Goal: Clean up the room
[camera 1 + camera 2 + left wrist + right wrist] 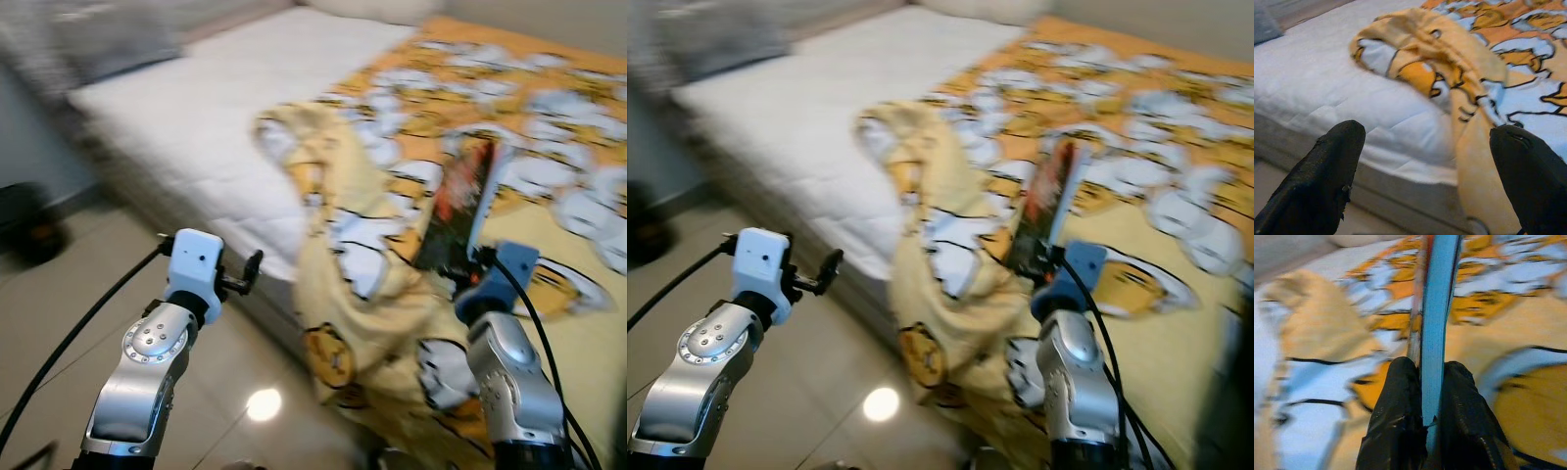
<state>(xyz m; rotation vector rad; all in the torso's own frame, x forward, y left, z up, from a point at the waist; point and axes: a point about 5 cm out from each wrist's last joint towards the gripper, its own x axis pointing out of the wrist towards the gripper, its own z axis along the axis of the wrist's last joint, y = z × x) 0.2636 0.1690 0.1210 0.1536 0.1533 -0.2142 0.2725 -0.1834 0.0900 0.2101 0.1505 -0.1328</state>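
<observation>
Upright, a thin glossy book (458, 208) sits pinched in the right pincer (1432, 382) — left pincer (1425, 161) agape.

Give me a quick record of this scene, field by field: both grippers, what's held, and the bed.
right gripper: shut on book, held upright over the blanket
left gripper: open, holding nothing, near the bed's edge
blanket: yellow cartoon print, bunched, hanging off the edge
mattress: white, bare on the left part
image: blurred

Yellow-orange blanket (392, 323) with white cartoon print, white mattress (196, 127), red-black-and-blue book (458, 201).
</observation>
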